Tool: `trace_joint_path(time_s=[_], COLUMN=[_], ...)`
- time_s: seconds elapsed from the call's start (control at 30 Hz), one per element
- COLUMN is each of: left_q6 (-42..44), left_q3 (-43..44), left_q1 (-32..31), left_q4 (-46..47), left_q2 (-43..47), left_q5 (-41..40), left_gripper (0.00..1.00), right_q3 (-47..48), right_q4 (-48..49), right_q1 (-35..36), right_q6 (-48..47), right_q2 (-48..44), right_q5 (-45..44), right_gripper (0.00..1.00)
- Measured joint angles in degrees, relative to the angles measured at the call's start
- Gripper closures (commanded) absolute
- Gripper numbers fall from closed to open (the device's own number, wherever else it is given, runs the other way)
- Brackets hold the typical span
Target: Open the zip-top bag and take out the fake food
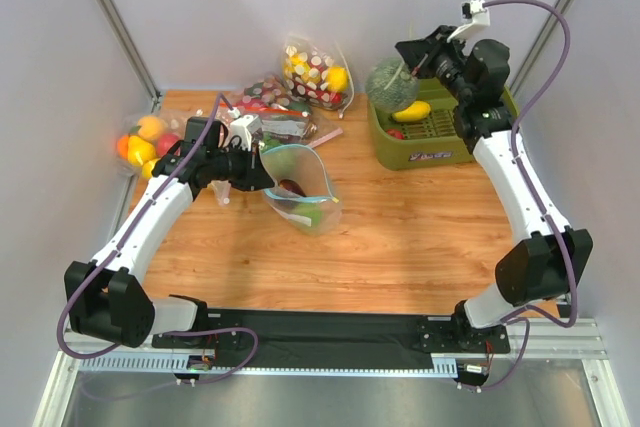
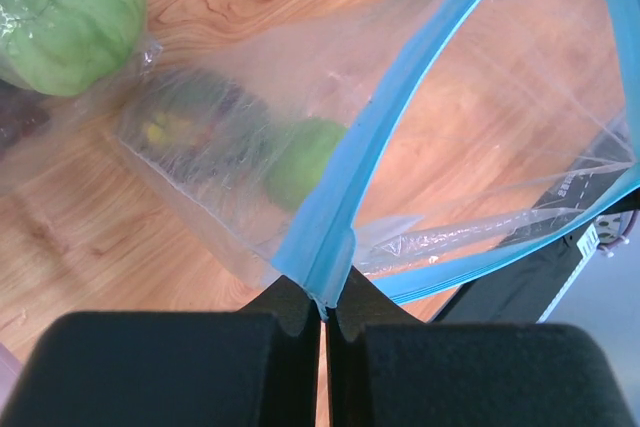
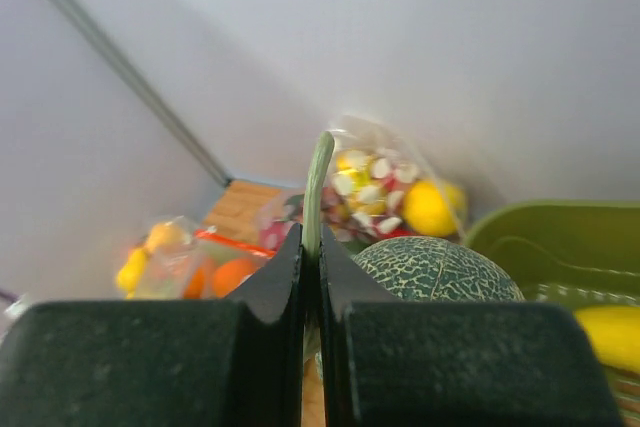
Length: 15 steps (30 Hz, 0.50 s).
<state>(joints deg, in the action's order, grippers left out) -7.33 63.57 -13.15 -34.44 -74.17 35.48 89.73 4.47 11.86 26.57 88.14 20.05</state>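
The clear zip-top bag [image 1: 300,197] lies open on the wooden table, its teal-blue strip [image 2: 400,117] spread into a loop. My left gripper [image 1: 260,169] is shut on one end of that strip [image 2: 325,292]. Inside the bag are a green ball [image 2: 305,162], a dark piece [image 2: 200,112] and something red [image 1: 290,187]. My right gripper [image 1: 412,62] is shut on the pale green stem [image 3: 318,177] of a grey-green netted toy melon [image 1: 390,85], holding it above the left end of a green basket [image 1: 440,152]. The melon also shows in the right wrist view [image 3: 435,269].
The basket holds a yellow piece [image 1: 412,110] and a red one [image 1: 397,133]. A polka-dot bag [image 1: 315,72], a bag with a pink-red zipper [image 1: 270,107] and a bag of orange and yellow fruits [image 1: 145,142] lie at the back left. A black mat [image 1: 300,332] runs along the near edge.
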Motion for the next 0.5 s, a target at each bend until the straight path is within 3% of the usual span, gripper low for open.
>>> trace_joint_path(time_s=[0.4,0.5], left_q6=[0.0,0.0], left_q3=[0.0,0.0], left_q1=[0.0,0.0], left_q4=[0.0,0.0], left_q2=[0.0,0.0], left_q5=[0.0,0.0], left_gripper=[1.0,1.0], right_q3=[9.9,10.7], right_q4=[-14.2,-17.0], right_q1=[-4.9,-4.9], right_q6=[-11.7,-13.0], right_q2=[14.1,17.1], right_q5=[-11.3,-13.8], right_gripper=[0.99,0.63])
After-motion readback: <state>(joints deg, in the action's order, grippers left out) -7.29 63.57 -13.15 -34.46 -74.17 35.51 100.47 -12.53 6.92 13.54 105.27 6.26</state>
